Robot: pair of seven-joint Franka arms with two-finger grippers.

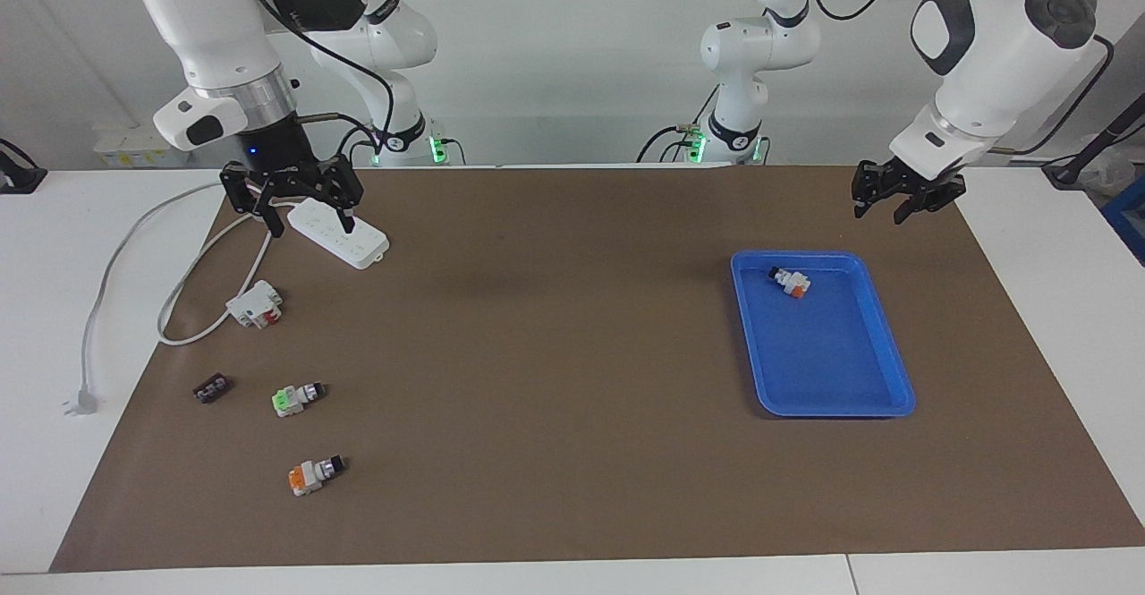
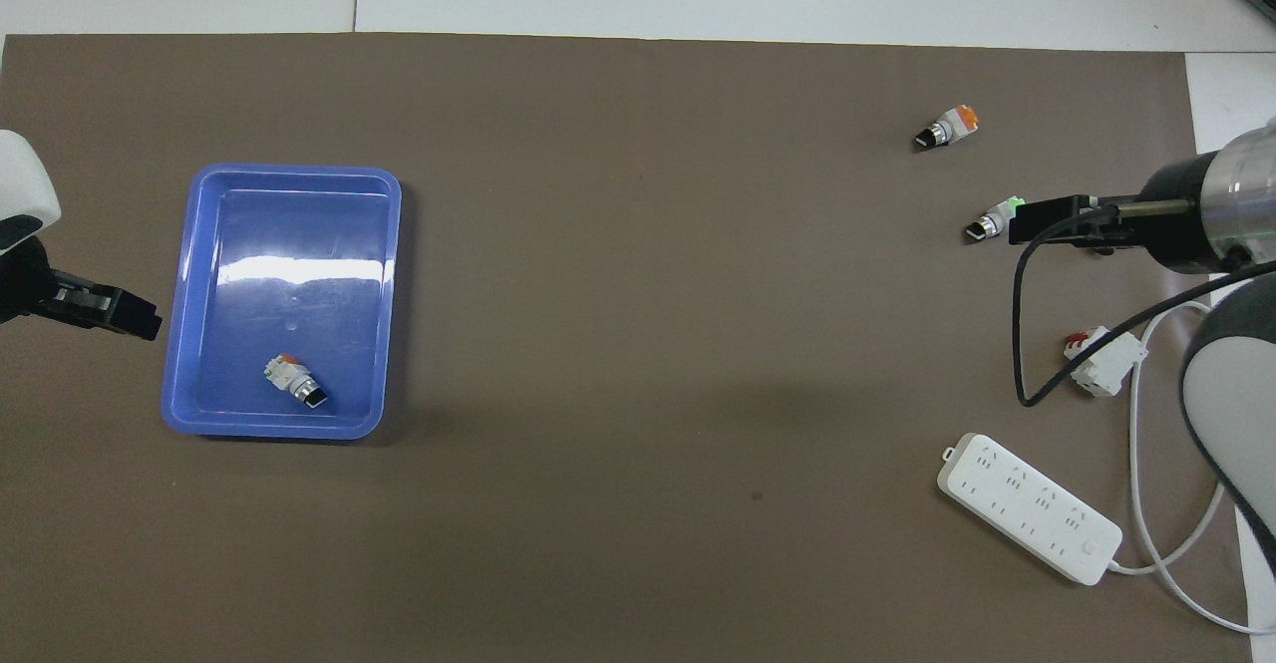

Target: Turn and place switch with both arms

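A switch [image 1: 789,281] with a white-grey body, black knob and orange-red end lies on its side in the blue tray [image 1: 836,409], in the part nearest the robots. It also shows in the overhead view [image 2: 295,381]. My left gripper [image 1: 902,203] is open and empty, raised over the mat beside the tray [image 2: 289,176]; it shows in the overhead view [image 2: 125,316] too. My right gripper [image 1: 309,216] is open and empty, raised over the right arm's end of the table. From above it [image 2: 1042,218] shows edge-on.
Two more switches lie at the right arm's end: a green-ended one [image 1: 297,396] [image 2: 997,216] and an orange-ended one [image 1: 315,473] [image 2: 947,128]. A white-and-red block with a cord [image 1: 255,303] [image 2: 1102,359], a tiny dark piece [image 1: 211,387] and the power strip [image 2: 1027,505] lie there too.
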